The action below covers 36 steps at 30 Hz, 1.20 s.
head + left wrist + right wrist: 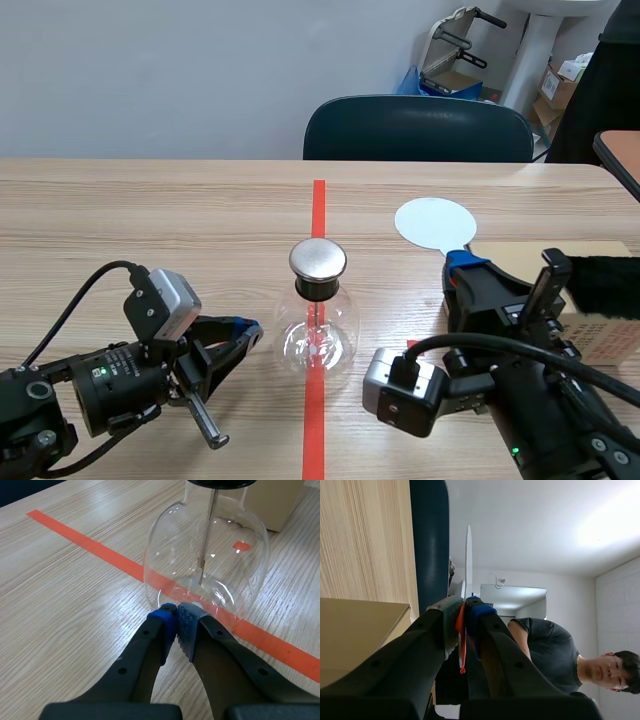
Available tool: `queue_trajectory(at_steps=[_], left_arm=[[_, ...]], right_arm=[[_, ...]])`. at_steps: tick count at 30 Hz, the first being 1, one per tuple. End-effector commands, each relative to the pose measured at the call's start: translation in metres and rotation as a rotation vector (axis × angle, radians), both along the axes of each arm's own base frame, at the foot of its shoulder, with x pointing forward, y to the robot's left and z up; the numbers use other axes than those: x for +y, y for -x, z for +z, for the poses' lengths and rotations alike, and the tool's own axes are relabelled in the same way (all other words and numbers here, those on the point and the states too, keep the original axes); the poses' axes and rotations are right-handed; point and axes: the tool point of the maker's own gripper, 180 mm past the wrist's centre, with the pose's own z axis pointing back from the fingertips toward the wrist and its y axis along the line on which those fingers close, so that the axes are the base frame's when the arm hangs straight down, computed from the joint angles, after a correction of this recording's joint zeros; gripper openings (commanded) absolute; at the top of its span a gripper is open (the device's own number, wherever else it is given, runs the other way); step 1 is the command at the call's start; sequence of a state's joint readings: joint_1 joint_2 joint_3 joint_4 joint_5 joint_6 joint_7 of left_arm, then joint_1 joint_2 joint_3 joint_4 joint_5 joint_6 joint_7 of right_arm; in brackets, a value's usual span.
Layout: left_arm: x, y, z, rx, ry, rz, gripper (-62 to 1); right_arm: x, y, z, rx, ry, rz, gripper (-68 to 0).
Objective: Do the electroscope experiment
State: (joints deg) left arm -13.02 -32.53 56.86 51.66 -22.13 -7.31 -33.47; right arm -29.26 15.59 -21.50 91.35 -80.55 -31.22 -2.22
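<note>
While the left gripper (248, 328) sits low on the table (150, 210), its 2 fingers are pressed together with nothing between them. In the left wrist view the blue pads (167, 617) meet right at the base of the electroscope (205, 565). Can't tell if they actually touch the glass.

Electroscope (317, 330): clear round flask, upright at table centre on the orange-red tape line (318, 200). A metal cap (318, 259) sits on a black collar. A thin rod (207, 535) hangs down inside the bulb.

Right gripper (463, 264) is right of the flask and apart from it, clamped on a white disc (433, 223). The disc stands out past the fingertips, toward the table's far side. The right wrist view shows that disc (468, 555) edge-on, with the 2 pads (451, 612) squeezed on its thin stem and an orange-red strip between them.

Other items:
- 1 cardboard box (520, 255) sits by the right arm.
- 1 black furry piece (605, 285) lies on it.
- 1 dark chair (418, 130) stands behind the far table edge.
- 1 person in a dark T-shirt (545, 645) shows in the right wrist view.
</note>
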Motion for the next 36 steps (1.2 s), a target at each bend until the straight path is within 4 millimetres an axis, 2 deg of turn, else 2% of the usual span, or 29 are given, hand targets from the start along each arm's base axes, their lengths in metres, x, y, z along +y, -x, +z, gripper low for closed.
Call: queue_trajectory(at_steps=[1,36], left_arm=[[-0.0055,-0.0029,0.0086,-0.021,0.027,-0.006,-58.3],[-0.0051,-0.0022,0.0048,-0.016,0.003,-0.01,-58.2]], right_arm=[[-0.0023,-0.0038,0.008,-0.032,-0.002,-0.006,-66.5],[-0.0023,-0.0038,0.008,-0.032,-0.002,-0.006,-66.5]])
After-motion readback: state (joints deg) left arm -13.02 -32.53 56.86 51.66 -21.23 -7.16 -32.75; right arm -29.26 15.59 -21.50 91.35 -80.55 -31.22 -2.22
